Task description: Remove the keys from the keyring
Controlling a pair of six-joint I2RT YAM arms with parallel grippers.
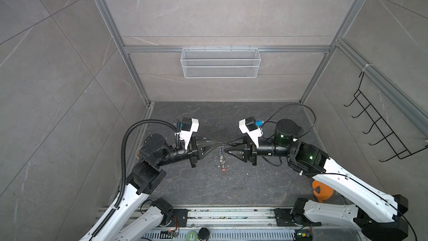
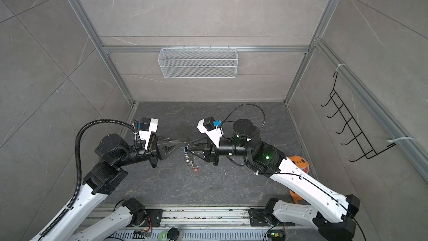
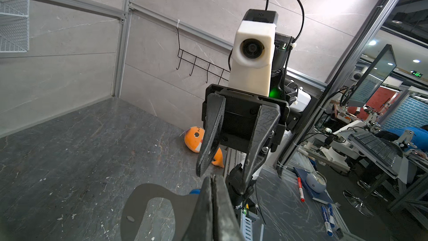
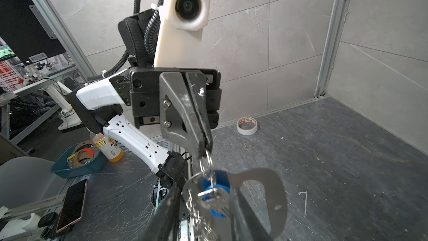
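My left gripper (image 1: 219,144) (image 4: 205,150) is shut on the top silver ring of the keyring (image 1: 222,158), holding it above the floor. The chain of rings hangs down, and the red key (image 1: 224,170) (image 2: 195,169) is at its low end. My right gripper (image 1: 225,147) (image 4: 205,188) faces the left one with its fingers apart. In the right wrist view the blue key (image 4: 218,181) and the edge of the flat grey tag (image 4: 264,181) (image 3: 139,195) sit between those fingers. I cannot pick out the silver key among the shiny rings.
An orange plush toy (image 1: 320,191) (image 3: 195,136) lies by the right wall near the right arm. A tape roll (image 4: 247,125) sits at the left wall's foot. A white wire basket (image 1: 220,62) hangs on the back wall and a black hook rack (image 1: 379,126) on the right wall.
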